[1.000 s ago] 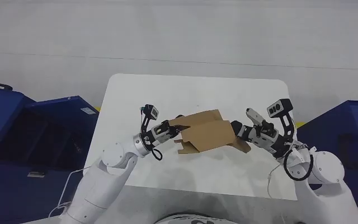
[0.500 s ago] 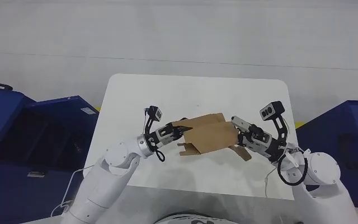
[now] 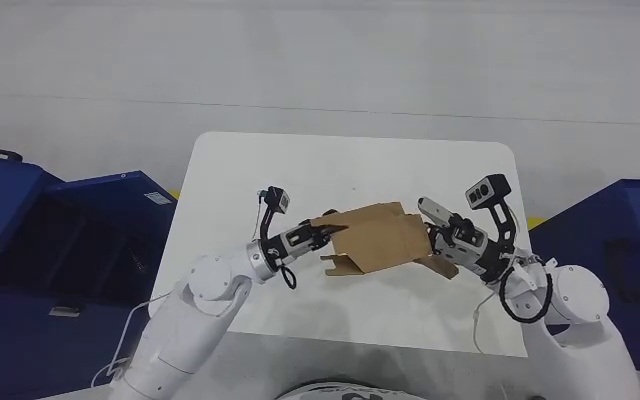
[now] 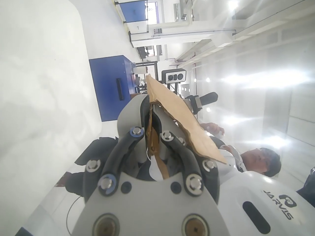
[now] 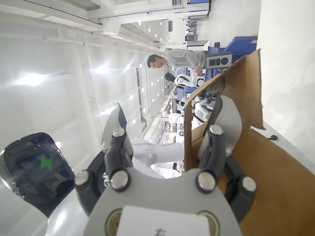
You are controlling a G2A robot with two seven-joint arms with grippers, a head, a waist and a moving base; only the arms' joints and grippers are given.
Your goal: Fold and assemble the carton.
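The brown carton (image 3: 375, 238) is held half-folded in the air above the middle of the white table (image 3: 330, 165), with flaps sticking out on both ends. My left gripper (image 3: 325, 230) is shut on the carton's left flap; the left wrist view shows the cardboard edge (image 4: 182, 121) pinched between the fingers (image 4: 137, 114). My right gripper (image 3: 432, 232) is at the carton's right end and stands open. In the right wrist view an upright cardboard panel (image 5: 188, 133) stands between its two spread fingers, and one finger (image 5: 225, 116) lies inside the carton (image 5: 270, 173).
Blue bins stand off the table on the left (image 3: 90, 230) and on the right (image 3: 605, 215). Bare tabletop lies behind the carton and along the front edge (image 3: 380, 335).
The left gripper has pushed right a little with the flap. The right gripper has moved in onto the carton's right end, and the carton has shifted slightly.
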